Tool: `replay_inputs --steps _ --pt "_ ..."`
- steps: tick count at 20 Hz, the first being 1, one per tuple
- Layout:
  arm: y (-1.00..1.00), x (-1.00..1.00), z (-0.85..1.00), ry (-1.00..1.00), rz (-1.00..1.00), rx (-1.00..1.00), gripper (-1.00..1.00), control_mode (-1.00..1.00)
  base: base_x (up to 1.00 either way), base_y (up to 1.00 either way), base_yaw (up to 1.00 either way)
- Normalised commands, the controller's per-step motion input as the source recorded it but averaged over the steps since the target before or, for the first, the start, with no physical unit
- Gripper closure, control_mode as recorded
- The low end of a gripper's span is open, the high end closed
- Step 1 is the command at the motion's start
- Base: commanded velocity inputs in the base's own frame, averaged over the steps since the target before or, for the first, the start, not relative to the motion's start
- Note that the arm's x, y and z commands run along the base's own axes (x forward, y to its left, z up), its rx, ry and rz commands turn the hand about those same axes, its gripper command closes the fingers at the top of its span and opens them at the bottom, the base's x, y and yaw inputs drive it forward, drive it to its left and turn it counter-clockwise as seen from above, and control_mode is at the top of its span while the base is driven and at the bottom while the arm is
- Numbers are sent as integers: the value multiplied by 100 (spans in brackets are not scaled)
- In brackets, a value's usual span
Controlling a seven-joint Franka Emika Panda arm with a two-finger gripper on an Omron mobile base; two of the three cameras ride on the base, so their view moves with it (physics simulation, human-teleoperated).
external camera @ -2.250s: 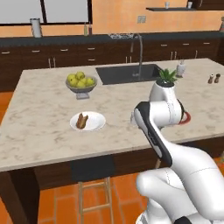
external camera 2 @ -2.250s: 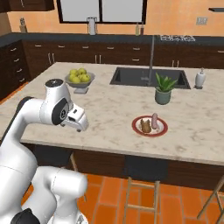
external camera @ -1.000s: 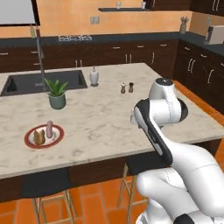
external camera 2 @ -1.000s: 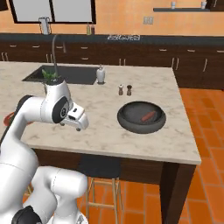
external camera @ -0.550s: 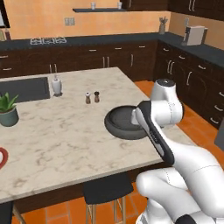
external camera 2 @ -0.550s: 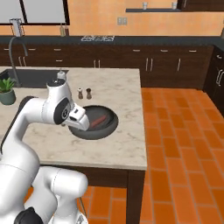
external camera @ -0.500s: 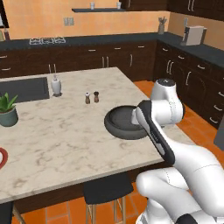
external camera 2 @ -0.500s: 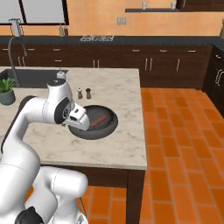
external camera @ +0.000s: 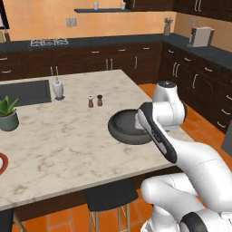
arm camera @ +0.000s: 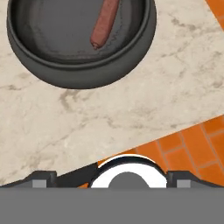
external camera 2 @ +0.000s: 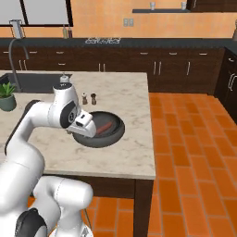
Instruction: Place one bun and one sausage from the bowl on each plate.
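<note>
Dark bowl (arm camera: 78, 65) holds a sausage (arm camera: 105, 22) | gripper (arm camera: 127, 177) wide open, empty | next: descend, grasp sausage

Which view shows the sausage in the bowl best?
Hand view: the sausage lies unobstructed in the bowl, seen from above. The right base view shows it small, next to the arm. In the left base view the arm hides part of the bowl and I can't make it out.
</note>
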Motion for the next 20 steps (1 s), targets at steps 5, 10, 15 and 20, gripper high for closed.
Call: replay_inputs --steps 5,10,15,20 --pt "-7 100 0 33 -7 -7 -100 -100 0 0 0" --pt "-51 100 -20 4 -7 10 -100 -100 0 0 0" --pt "-15 100 -45 -3 -8 8 -100 -100 0 0 0" --pt "1 90 -51 2 -4 -2 -100 -100 0 0 0"
